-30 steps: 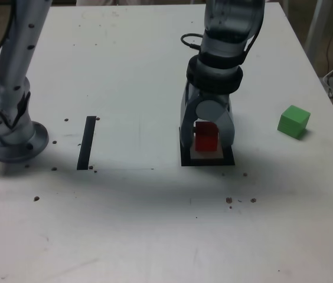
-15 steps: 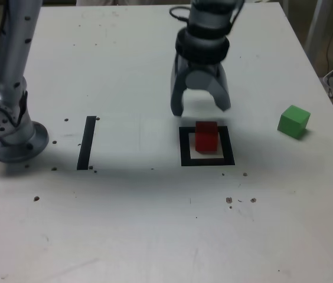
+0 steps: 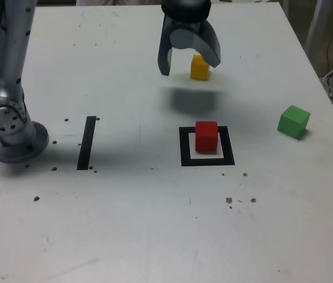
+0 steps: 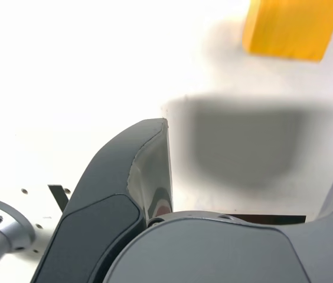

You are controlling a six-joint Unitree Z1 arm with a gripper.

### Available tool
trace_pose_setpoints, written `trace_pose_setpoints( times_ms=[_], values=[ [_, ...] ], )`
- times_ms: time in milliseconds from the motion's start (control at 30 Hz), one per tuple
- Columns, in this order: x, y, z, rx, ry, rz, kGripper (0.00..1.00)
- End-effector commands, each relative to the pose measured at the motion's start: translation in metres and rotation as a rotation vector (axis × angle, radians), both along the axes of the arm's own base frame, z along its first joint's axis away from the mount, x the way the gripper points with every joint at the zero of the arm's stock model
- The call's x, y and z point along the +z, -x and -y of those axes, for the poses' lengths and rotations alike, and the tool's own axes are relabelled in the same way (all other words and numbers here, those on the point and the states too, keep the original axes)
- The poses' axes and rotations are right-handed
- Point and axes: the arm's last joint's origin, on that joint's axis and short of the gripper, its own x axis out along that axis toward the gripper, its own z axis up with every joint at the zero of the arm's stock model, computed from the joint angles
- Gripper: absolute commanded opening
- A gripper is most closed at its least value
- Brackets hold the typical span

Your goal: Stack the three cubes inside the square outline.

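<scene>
On the white tabletop (image 3: pixel 154 224), the red cube (image 3: pixel 206 136) sits inside the square outline (image 3: pixel 207 160). The green cube (image 3: pixel 293 121) lies apart (exterior view's right). Farther back, the gripper (image 3: pixel 190 62) hangs spread and empty just before the yellow cube (image 3: pixel 199 68).

Three cubes: one red cube (image 3: pixel 206 136), one yellow cube (image 3: pixel 199 67), one green cube (image 3: pixel 293 121); one square outline (image 3: pixel 207 160); one black strip (image 3: pixel 87 142).

Lab: robot arm base (image 3: pixel 10 127) on taped white table (image 3: pixel 125 224).
</scene>
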Motion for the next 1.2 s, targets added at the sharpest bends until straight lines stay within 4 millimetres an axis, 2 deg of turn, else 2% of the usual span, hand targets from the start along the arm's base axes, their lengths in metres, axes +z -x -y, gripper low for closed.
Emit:
trace_pose_setpoints(
  times_ms=[0,200,500,733,900,1167],
  values=[
    [-0.003,-0.004,-0.004,-0.019,0.001,-0.01,0.99],
    [-0.006,-0.013,-0.014,-0.069,0.014,-0.029,0.98],
    [-0.017,-0.023,-0.042,-0.102,0.045,-0.056,0.96],
    [-0.028,-0.038,-0.058,-0.121,0.068,-0.078,0.91],
    [-0.039,-0.045,-0.064,-0.124,0.087,-0.108,0.82],
    [-0.048,-0.048,-0.067,-0.117,0.098,-0.131,0.55]
  ],
)
